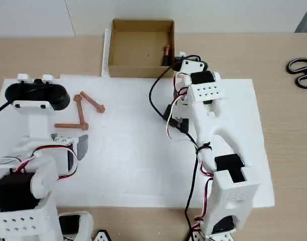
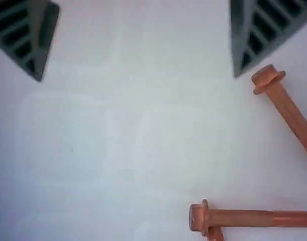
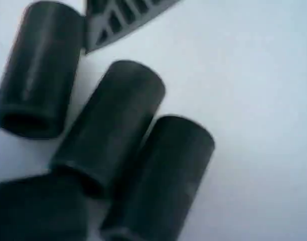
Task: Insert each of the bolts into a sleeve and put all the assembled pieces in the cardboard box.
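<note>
My left gripper [image 2: 138, 74] hangs wide open beside the loose bolts [image 2: 244, 218] on the white sheet [image 2: 118, 160]. The right gripper [image 1: 177, 120] sits over four sleeves [image 3: 113, 125]; whether it's open I can't tell.

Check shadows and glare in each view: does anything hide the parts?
High view: even light, only soft shadows on the white sheet, and the bolts stand out plainly. Left wrist view: faint shadows, no glare. Right wrist view: a dull sheen runs along the dark sleeves, whose outlines remain readable.
</note>
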Controlling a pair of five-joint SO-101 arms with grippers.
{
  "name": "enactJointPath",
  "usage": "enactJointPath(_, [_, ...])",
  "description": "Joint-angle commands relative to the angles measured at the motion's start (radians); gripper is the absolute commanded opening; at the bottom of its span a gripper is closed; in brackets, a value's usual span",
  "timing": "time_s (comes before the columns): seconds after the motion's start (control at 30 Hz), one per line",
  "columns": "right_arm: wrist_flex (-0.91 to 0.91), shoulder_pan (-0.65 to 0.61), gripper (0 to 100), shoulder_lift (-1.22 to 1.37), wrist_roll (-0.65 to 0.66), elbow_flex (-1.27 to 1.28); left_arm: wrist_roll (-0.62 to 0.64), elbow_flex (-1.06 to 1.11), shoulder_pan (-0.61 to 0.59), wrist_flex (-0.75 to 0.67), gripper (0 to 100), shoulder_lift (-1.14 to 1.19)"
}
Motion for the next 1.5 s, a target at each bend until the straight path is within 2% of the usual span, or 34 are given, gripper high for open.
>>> enactJointPath(0.0, [-0.073, 0.004, 17.6, -0.054, -0.012, 0.032, -0.009, 0.005, -0.005, 0.000, 23, -0.008])
enactJointPath(0.27, [-0.186, 0.004, 17.5, -0.024, -0.012, 0.095, -0.011, 0.021, -0.005, -0.002, 23, -0.008])
enactJointPath(0.67, [-0.179, 0.004, 17.4, 0.131, -0.006, 0.091, -0.011, 0.021, -0.005, -0.002, 23, -0.008])
enactJointPath(0.73, [-0.179, 0.004, 13.8, 0.131, -0.006, 0.091, -0.011, 0.021, -0.005, -0.002, 23, -0.008])
enactJointPath(0.83, [-0.180, 0.004, 0.3, 0.128, -0.006, 0.091, -0.011, 0.021, -0.005, -0.002, 23, -0.008])
enactJointPath(0.97, [-0.179, 0.004, 1.7, 0.125, -0.006, 0.089, -0.011, 0.021, -0.005, -0.002, 23, -0.008])
enactJointPath(1.33, [0.001, 0.010, 0.5, -0.127, -0.002, 0.011, -0.011, 0.018, -0.005, -0.002, 23, -0.008])
enactJointPath(1.4, [0.050, 0.010, 0.7, -0.139, 0.069, 0.009, -0.011, 0.018, -0.005, -0.002, 23, -0.008])
enactJointPath(1.47, [0.082, 0.012, 0.7, -0.139, 0.213, 0.011, -0.011, 0.018, -0.005, -0.002, 23, -0.008])
